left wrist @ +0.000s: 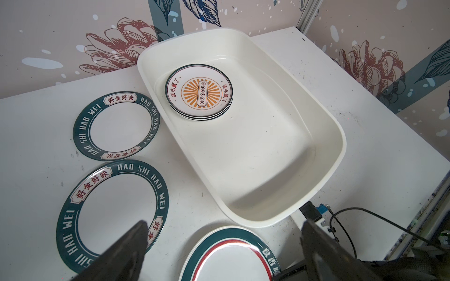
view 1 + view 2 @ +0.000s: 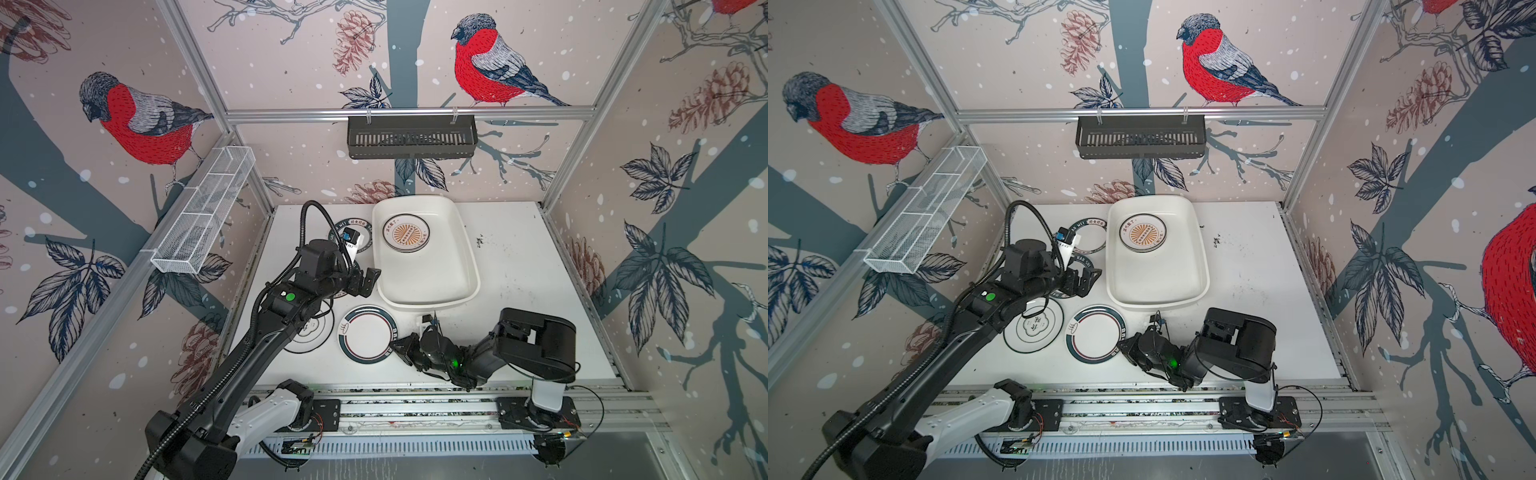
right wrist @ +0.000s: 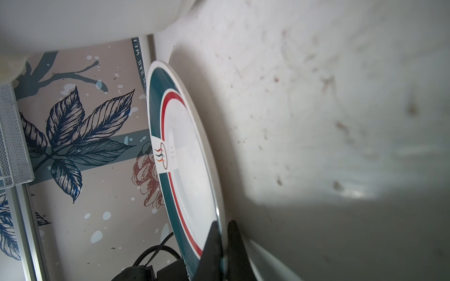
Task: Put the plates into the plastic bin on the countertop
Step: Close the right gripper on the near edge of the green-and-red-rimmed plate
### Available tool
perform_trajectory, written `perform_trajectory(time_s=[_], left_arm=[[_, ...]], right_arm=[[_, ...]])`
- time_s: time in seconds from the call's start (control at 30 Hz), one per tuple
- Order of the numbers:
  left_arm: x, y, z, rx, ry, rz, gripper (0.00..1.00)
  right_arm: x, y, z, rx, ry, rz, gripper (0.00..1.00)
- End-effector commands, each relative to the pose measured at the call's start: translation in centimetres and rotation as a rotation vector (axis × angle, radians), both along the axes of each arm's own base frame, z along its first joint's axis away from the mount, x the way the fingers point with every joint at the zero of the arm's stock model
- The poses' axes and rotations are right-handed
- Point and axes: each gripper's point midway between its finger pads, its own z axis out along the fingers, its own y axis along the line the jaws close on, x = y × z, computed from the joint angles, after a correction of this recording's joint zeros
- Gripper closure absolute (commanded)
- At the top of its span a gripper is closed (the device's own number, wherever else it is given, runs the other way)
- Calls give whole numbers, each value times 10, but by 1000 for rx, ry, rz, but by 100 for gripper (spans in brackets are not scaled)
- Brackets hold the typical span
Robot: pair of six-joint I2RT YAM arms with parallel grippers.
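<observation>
My right claw (image 3: 223, 230) is pinched tight on the near rim of the round white plate with a teal band and thin red ring (image 3: 187, 146), one finger above the lip and one below. I take it by the edge because a shallow plate lying flat on the speckled white countertop (image 2: 519, 291) offers no other hold. I cannot tell whether that edge has left the surface.

Just beyond the plate, in both top views, sits the large white plastic bin (image 2: 415, 305). It holds a small stack topped by an orange sunburst plate (image 1: 199, 93), and I judge the stack sits at the far end to leave room.

My left claw (image 2: 366, 281) hangs spread wide and empty beside the bin's left wall, above two teal lettered-rim plates (image 1: 115, 126) on the countertop.

My left arm partly covers a white plate with a black quatrefoil emblem (image 2: 1034, 328). I cannot surely count the stack; roughly three rims show.
</observation>
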Motion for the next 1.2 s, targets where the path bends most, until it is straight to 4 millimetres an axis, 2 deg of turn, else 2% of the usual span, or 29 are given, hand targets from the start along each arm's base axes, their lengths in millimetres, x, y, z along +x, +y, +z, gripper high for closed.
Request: perform_trajectory(time_s=[0.0, 0.17, 0.37, 1.17], left_arm=[[1, -3, 4, -20, -7, -12, 3], [3, -2, 3, -14, -7, -6, 3], [8, 4, 13, 6, -35, 24, 3], [7, 15, 18, 25, -60, 38, 3]], right_arm=[[0, -3, -1, -4, 12, -10, 97], [0, -2, 6, 21, -10, -3, 98], [-3, 2, 16, 59, -33, 27, 99], [-15, -3, 32, 89, -63, 103, 99]])
